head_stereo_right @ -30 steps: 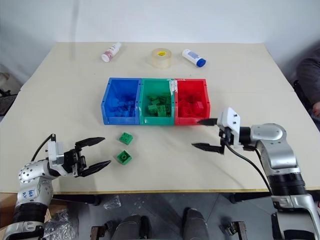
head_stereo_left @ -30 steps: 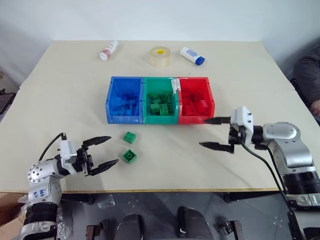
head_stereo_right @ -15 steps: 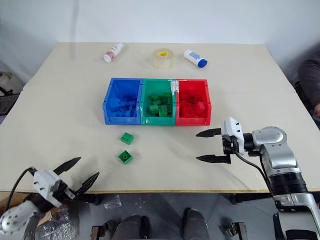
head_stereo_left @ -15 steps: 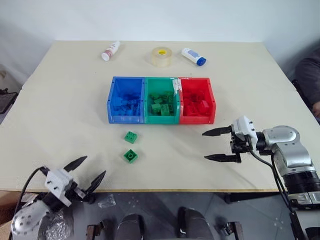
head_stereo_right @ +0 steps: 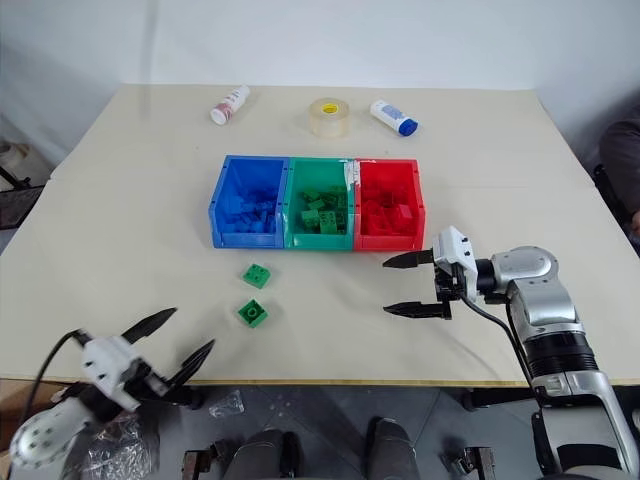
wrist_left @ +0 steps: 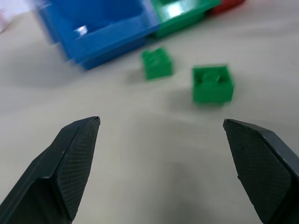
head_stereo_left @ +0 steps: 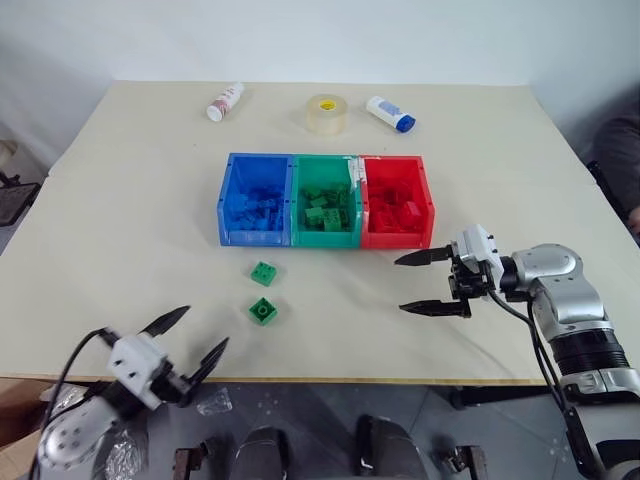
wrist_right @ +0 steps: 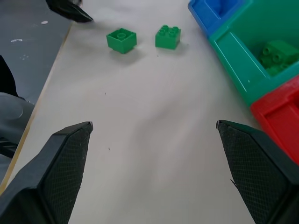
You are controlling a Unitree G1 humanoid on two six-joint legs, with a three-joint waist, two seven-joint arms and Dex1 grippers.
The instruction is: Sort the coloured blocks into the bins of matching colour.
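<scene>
Two green blocks point(head_stereo_left: 263, 273) point(head_stereo_left: 262, 312) lying on the counter point(head_stereo_left: 120, 230) before the bins point(head_stereo_left: 326, 200), I am holding both my left gripper point(head_stereo_left: 190, 340) and right gripper point(head_stereo_left: 412, 283) with jaws wide, gripping nothing

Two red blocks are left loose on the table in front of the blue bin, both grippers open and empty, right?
Not quite: the two loose blocks are green, not red, as the left eye view shows. They do lie on the table in front of the blue bin, and the left gripper and right gripper are both open and empty.
</scene>
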